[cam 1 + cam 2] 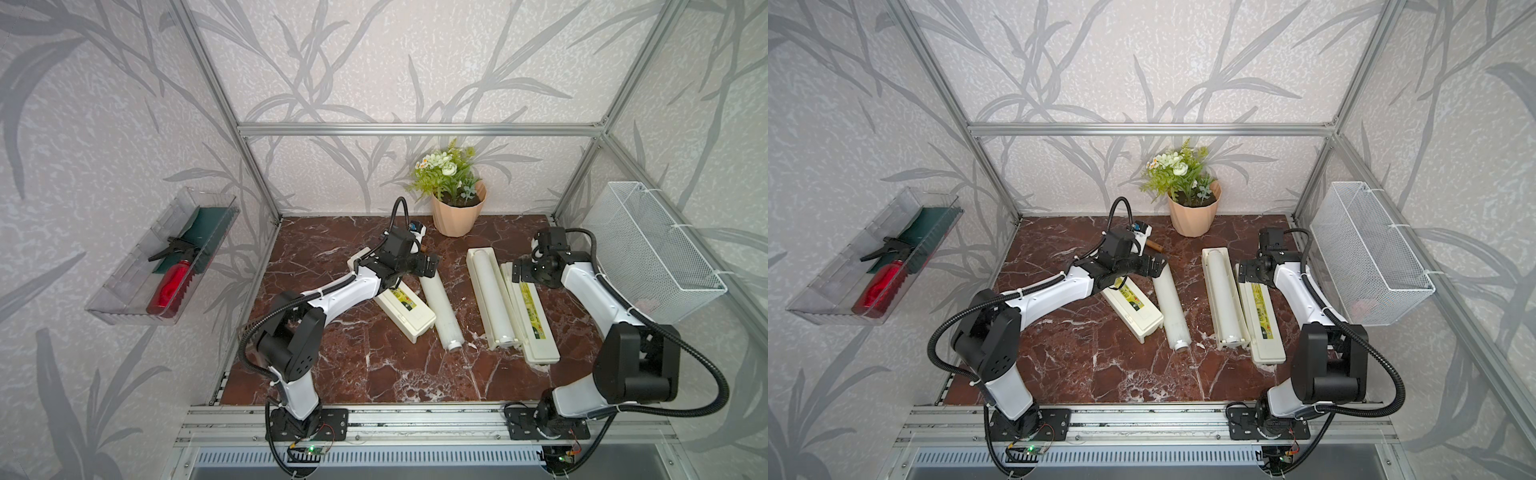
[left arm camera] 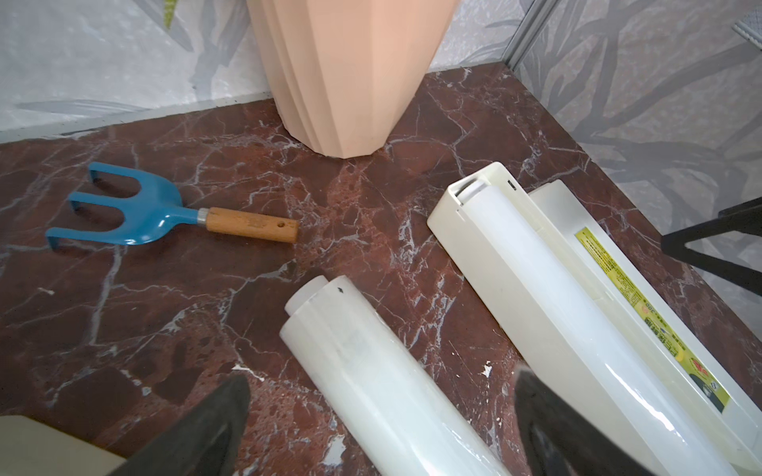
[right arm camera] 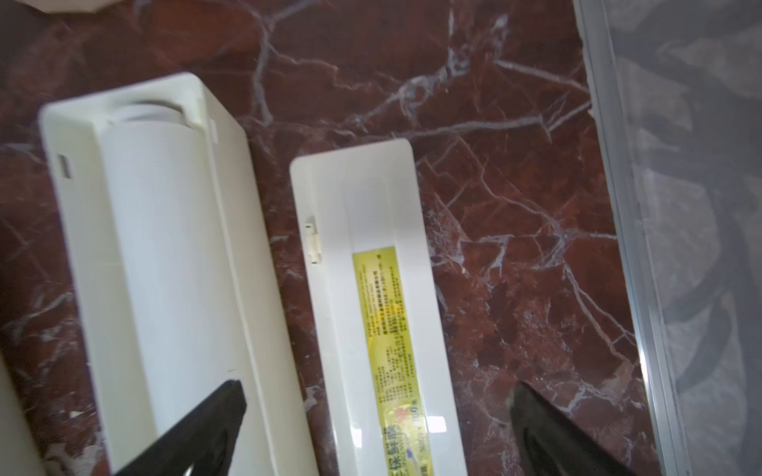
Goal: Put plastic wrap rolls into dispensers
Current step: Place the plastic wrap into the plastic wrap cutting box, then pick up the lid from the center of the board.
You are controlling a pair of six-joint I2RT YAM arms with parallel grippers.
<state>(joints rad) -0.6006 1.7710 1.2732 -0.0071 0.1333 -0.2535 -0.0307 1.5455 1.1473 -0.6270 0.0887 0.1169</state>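
Half done: one translucent-white plastic wrap roll [image 1: 490, 291] lies, seemingly seated, in the open cream dispenser [image 1: 473, 266] centre-right; the second roll [image 1: 438, 309] waits beside the closed dispenser [image 1: 405, 309]. Both the left gripper [image 2: 381, 377] and right gripper [image 3: 378, 388] gape, empty.

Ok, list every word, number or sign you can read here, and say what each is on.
"保鮮膜": large characters on the yellow-green label of the lid of the open dispenser, right wrist view.
Figures and fine print on that label: too blurred to read.
Label strip on the closed dispenser: too small to read.
No other text visible.
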